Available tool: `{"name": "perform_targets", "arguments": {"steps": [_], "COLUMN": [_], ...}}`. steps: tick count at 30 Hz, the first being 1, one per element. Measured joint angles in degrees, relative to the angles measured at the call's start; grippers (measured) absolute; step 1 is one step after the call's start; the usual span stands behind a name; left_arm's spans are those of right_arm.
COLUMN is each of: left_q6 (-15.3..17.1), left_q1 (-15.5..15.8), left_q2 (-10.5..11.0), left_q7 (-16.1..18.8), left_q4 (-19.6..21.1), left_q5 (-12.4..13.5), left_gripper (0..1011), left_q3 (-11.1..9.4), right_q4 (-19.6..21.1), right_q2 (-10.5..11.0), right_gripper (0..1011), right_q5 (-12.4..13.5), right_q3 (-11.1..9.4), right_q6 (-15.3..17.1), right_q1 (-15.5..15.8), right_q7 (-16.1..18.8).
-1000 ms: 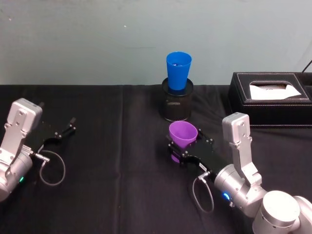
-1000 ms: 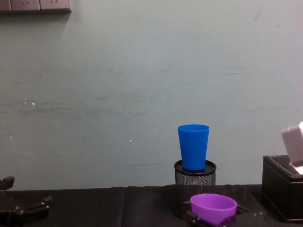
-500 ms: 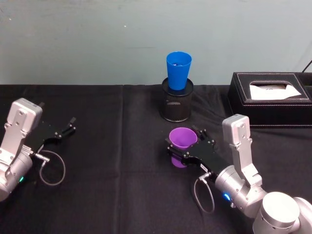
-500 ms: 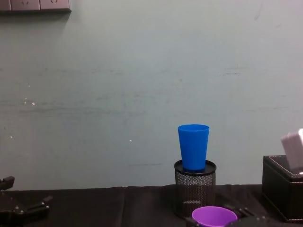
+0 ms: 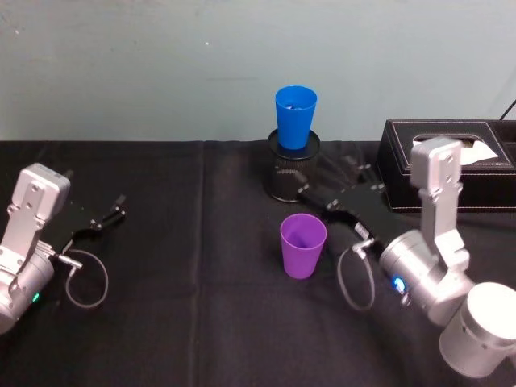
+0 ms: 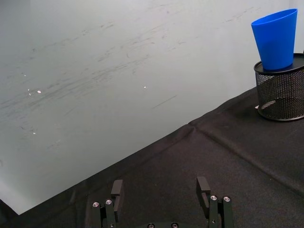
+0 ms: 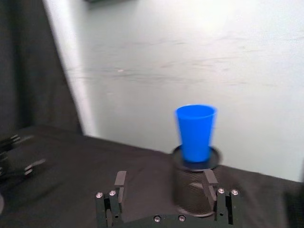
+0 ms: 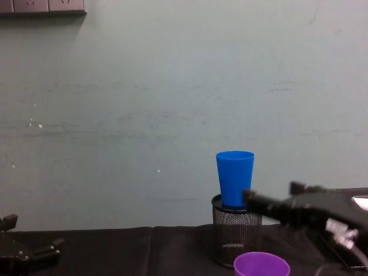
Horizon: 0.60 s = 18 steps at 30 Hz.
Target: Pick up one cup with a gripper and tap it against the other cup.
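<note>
The purple cup (image 5: 303, 244) (image 8: 261, 265) stands upright on the black tablecloth by itself, in front of the mesh holder. The blue cup (image 5: 295, 115) (image 8: 234, 178) (image 7: 195, 132) (image 6: 277, 38) sits on top of that holder. My right gripper (image 5: 324, 177) (image 8: 270, 195) (image 7: 164, 190) is open and empty. It hangs above the table behind and to the right of the purple cup, close to the holder and pointing at the blue cup. My left gripper (image 5: 113, 210) (image 6: 159, 187) rests open at the far left.
The black wire-mesh holder (image 5: 293, 173) (image 8: 236, 236) stands at the back centre of the table. A black tissue box (image 5: 451, 161) sits at the back right, just behind my right arm. A pale wall closes off the back edge.
My right gripper has let go of the purple cup, which now stands on the table. The gripper has risen and swung back and right toward the holder. The left arm is still.
</note>
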<state>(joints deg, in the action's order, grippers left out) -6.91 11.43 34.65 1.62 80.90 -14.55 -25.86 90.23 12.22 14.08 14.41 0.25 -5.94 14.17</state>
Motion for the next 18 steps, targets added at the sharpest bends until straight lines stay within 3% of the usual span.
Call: {"name": "perform_targets", "arguments": {"steps": [5, 10, 18], "left_q6": [0.00, 0.00, 0.01], "left_q1": [0.00, 0.00, 0.00], "left_q2": [0.00, 0.00, 0.00], "left_q7": [0.00, 0.00, 0.00], "left_q4": [0.00, 0.00, 0.00], "left_q5": [0.00, 0.00, 0.00], "left_gripper": [1000, 1000, 1000], "left_q3": [0.00, 0.00, 0.00], "right_q4": [1.70, 1.09, -2.00], "right_q2": [-1.13, -2.63, -3.61], "right_gripper": [1003, 1003, 1003], "right_q5": [-2.43, -4.68, -6.56], "right_q3": [-2.61, -4.87, -5.87], "right_q6": [4.38, 6.76, 8.83], "right_q1": [-0.12, -0.20, -1.18], "right_q7": [-6.64, -11.61, -13.45]}}
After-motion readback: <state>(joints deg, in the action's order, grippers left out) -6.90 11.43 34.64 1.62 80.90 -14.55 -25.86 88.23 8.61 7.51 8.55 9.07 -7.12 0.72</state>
